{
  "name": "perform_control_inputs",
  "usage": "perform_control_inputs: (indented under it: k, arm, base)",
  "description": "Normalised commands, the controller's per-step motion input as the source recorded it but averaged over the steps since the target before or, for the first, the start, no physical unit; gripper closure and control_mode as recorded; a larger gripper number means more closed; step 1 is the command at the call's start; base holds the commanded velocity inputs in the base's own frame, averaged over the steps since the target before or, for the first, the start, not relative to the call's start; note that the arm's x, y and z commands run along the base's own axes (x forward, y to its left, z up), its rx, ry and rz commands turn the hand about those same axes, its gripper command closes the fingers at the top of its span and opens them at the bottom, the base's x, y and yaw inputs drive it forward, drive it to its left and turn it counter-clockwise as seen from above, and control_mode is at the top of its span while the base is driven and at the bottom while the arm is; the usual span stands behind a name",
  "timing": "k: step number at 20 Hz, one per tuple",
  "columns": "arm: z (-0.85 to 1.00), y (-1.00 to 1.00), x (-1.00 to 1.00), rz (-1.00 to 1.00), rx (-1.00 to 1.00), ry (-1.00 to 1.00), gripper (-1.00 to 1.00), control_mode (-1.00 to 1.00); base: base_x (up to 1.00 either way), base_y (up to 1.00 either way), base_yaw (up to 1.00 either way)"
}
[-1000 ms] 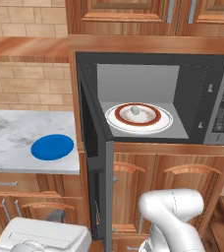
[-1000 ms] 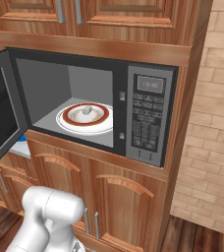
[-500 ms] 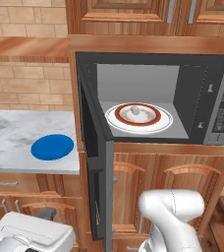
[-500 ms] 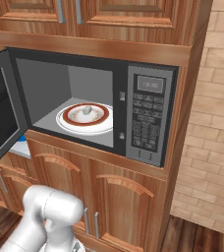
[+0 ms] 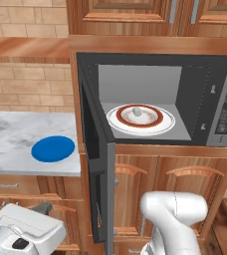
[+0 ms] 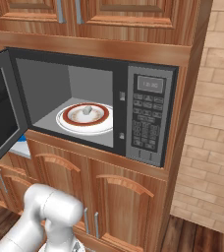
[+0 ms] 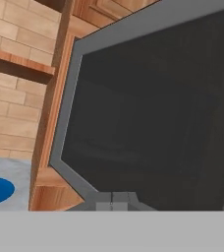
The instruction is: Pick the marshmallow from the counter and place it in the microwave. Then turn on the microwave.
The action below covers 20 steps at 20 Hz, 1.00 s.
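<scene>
We've got the microwave standing wide open, its door swung out toward us, and the marshmallow is sitting right in the middle of the white red-rimmed plate inside the cavity. From the right side we see the keypad beside the opening. Over on the marble counter lies the blue plate. Our gripper is down low, fingers pressed together on nothing, facing the door's dark glass.
</scene>
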Motion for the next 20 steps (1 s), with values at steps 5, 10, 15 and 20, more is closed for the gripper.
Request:
perform_control_inputs:
  k: [5,10,15,20]
  arm:
    - [-0.1,0.16,0.27,-0.06,0.0,0.0,1.0,-1.0]
    - [-0.18,0.26,0.3,-0.06,0.0,0.0,1.0,-1.0]
    - [-0.26,0.32,0.33,-0.05,0.0,0.0,1.0,-1.0]
    - [-0.27,0.33,0.32,-0.05,0.0,0.0,1.0,-1.0]
  base:
    - [0.0,0.0,0.0]
    - [0.0,0.0,0.0]
    - [0.0,0.0,0.0]
    - [0.0,0.0,0.0]
